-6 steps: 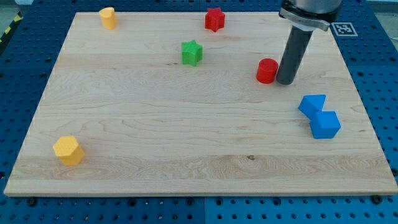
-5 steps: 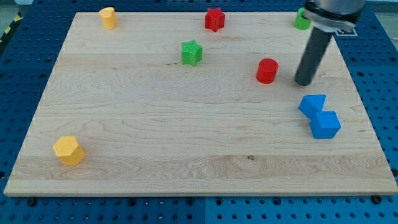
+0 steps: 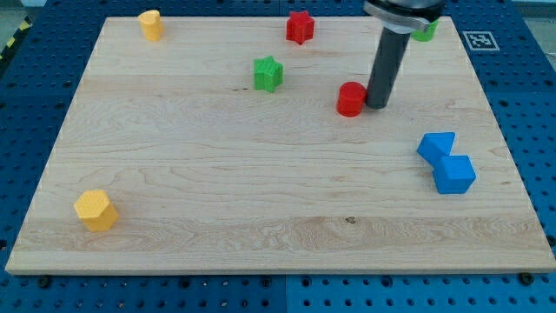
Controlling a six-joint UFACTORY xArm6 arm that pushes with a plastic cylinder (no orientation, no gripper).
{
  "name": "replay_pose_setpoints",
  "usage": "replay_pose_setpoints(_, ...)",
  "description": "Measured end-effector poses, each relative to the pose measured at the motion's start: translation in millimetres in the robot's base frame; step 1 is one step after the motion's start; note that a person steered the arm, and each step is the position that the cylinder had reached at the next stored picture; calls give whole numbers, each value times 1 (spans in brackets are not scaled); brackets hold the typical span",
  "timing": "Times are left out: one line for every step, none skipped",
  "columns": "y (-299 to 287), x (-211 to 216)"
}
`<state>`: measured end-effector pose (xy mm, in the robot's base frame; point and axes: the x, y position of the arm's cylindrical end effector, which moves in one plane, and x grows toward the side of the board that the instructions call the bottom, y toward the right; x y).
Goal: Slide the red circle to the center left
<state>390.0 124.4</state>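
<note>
My tip (image 3: 376, 106) rests on the counter (image 3: 217, 183), touching the right side of the red circle (image 3: 351, 99). The red circle lies right of centre, toward the view's top, right of the green star (image 3: 268, 73). No pincer is fitted, only the rod.

No words, numbers or brand names can be read anywhere in this view. The only sign is a small white square tag printed with a black block pattern (image 3: 480, 40), a coded marker of the fiducial sort, which lies flat on the blue perforated base plate (image 3: 530, 104) just beyond the top right corner of the pale wooden board (image 3: 261, 191). Its pattern is too small to decode, and it carries no legible characters.
</note>
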Motion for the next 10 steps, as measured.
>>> replay_pose_setpoints(-32, -3)
replay_pose_setpoints(-64, -3)
replay_pose_setpoints(-103, -3)
replay_pose_setpoints(-149, -1)
replay_pose_setpoints(-197, -1)
replay_pose_setpoints(-237, -1)
replay_pose_setpoints(-273, -1)
replay_pose_setpoints(-290, -1)
replay_pose_setpoints(-281, -1)
replay_pose_setpoints(-258, -13)
